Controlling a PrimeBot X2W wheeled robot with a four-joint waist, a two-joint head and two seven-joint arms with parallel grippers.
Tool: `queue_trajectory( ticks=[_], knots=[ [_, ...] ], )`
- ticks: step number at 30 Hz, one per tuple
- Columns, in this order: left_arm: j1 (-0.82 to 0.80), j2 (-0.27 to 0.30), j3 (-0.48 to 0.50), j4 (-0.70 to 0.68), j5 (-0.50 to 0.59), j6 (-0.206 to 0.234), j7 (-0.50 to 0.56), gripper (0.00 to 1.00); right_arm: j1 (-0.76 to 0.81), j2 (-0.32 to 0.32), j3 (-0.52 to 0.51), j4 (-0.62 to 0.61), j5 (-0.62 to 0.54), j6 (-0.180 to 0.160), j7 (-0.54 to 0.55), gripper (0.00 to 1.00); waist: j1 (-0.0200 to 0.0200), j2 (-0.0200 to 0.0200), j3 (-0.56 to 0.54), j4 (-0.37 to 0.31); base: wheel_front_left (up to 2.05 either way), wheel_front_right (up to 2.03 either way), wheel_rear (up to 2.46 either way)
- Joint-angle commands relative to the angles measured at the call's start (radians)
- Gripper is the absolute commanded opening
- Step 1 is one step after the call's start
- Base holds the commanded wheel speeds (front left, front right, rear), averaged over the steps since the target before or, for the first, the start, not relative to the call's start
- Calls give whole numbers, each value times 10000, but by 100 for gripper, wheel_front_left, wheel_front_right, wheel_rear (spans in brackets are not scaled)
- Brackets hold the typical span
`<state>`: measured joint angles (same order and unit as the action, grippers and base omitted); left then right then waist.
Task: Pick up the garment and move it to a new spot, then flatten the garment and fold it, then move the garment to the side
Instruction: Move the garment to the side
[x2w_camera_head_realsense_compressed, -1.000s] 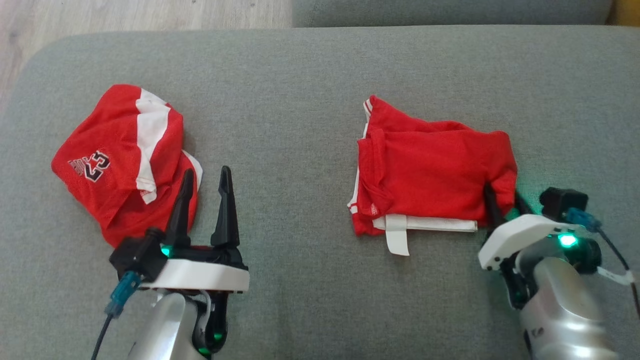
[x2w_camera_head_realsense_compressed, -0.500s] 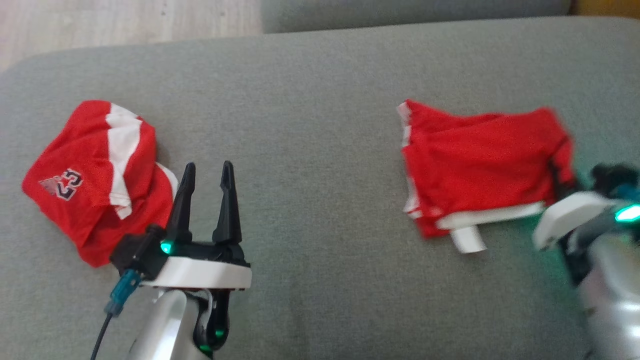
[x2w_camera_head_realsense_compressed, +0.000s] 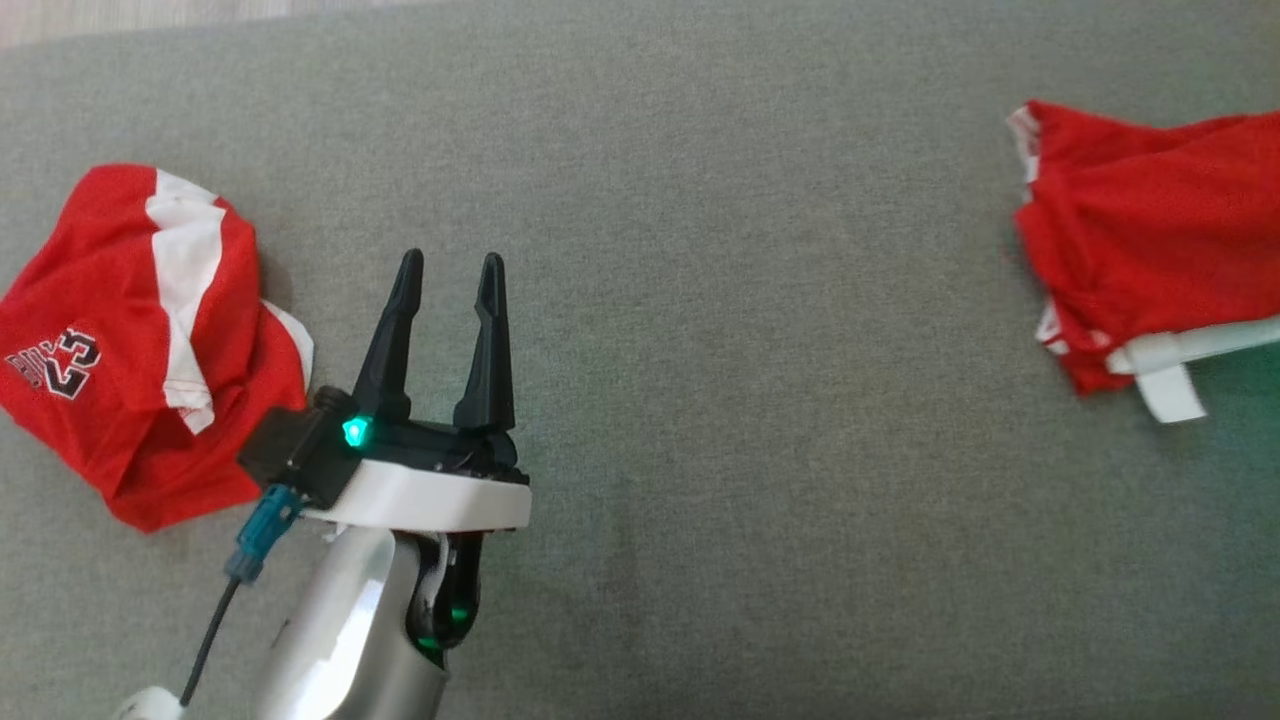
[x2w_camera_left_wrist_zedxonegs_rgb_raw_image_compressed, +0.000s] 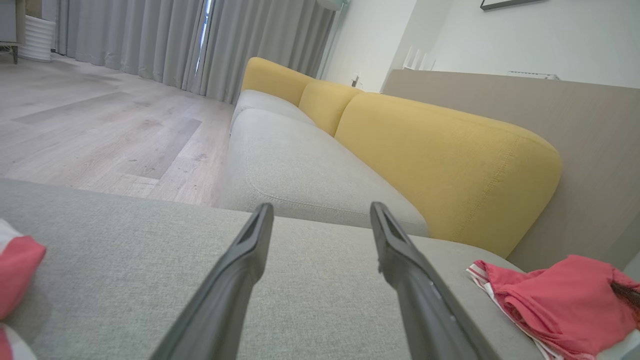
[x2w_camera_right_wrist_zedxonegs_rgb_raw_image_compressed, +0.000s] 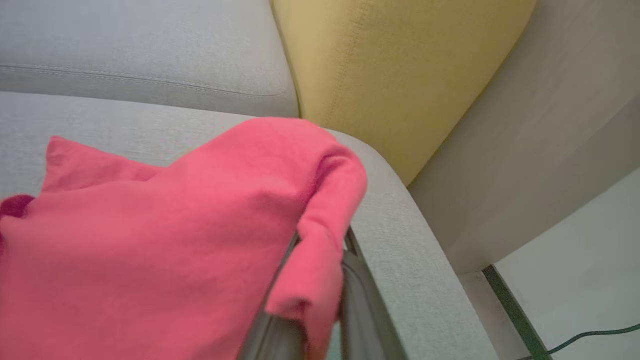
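Near the sofa (x2w_camera_right_wrist_zedxonegs_rgb_raw_image_compressed: 425, 250) edge, my right jaws pinch one corner of the garment (x2w_camera_right_wrist_zedxonegs_rgb_raw_image_compressed: 150, 235), which seems soft and light; my left jaws stand wide and empty.

Red mesh garment (x2w_camera_head_realsense_compressed: 1150, 240), folded to a rough rectangle — white trim on left edge, white band and short tab poking out at near edge. Lying at far right of grey cushion (x2w_camera_head_realsense_compressed: 760, 300). One corner bunched — pinched in right gripper (x2w_camera_right_wrist_zedxonegs_rgb_raw_image_compressed: 320, 239).

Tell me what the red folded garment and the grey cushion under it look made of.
The red folded garment: probably thin sports mesh, matte; fine pitted weave, soft drape. The grey cushion: woven upholstery fabric, matte; coarse speckled weave shows.
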<state>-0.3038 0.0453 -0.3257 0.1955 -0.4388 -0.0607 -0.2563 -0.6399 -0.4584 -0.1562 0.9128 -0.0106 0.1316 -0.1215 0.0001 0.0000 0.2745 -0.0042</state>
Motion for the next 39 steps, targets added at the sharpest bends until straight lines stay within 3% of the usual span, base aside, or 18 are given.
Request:
queue_trajectory(
  ticks=[1, 8, 9, 10, 18, 24, 29, 39],
  knots=[
    [-331, 49, 253, -328, 109, 48, -55, 100, -220, -375, 38, -235, -72, -9, 20, 0, -1, 0, 54, 30, 0, 0, 0],
    [-377, 49, 377, -233, 218, -11, -55, 100, -432, -421, -483, 109, -353, -9, -62, 0, -1, 0, 180, 55, 0, 0, 0],
    [-376, 49, 393, -217, 230, -21, -55, 100, -446, -388, -532, 151, -404, -9, -73, 73, -1, 0, 177, 51, 0, 0, 0],
    [-376, 49, 411, -196, 241, -32, -55, 100, -454, -345, -565, 197, -456, -9, -74, 100, -1, 0, 167, 45, 0, 0, 0],
    [-232, 49, 584, -16, 239, -81, -55, 100, -540, 138, -732, 46, -743, -9, -608, 100, -1, 0, -295, -45, 0, 0, 0],
    [104, 49, 773, -81, 146, -47, -55, 100, -420, 878, -262, -899, -258, -9, -1024, 100, -1, 0, -981, -109, 0, 0, 0],
    [494, 49, 923, -240, 86, 20, -55, 100, 133, 1605, 144, -2372, 677, -9, -1050, 100, -1, 0, -1653, -52, 0, 0, 0],
    [1322, 49, 1234, -405, 151, 44, -55, 100, 2370, 3445, 453, -6217, 1711, -9, 196, 100, -1, 0, -2511, 137, 0, 0, 0]
  ],
)
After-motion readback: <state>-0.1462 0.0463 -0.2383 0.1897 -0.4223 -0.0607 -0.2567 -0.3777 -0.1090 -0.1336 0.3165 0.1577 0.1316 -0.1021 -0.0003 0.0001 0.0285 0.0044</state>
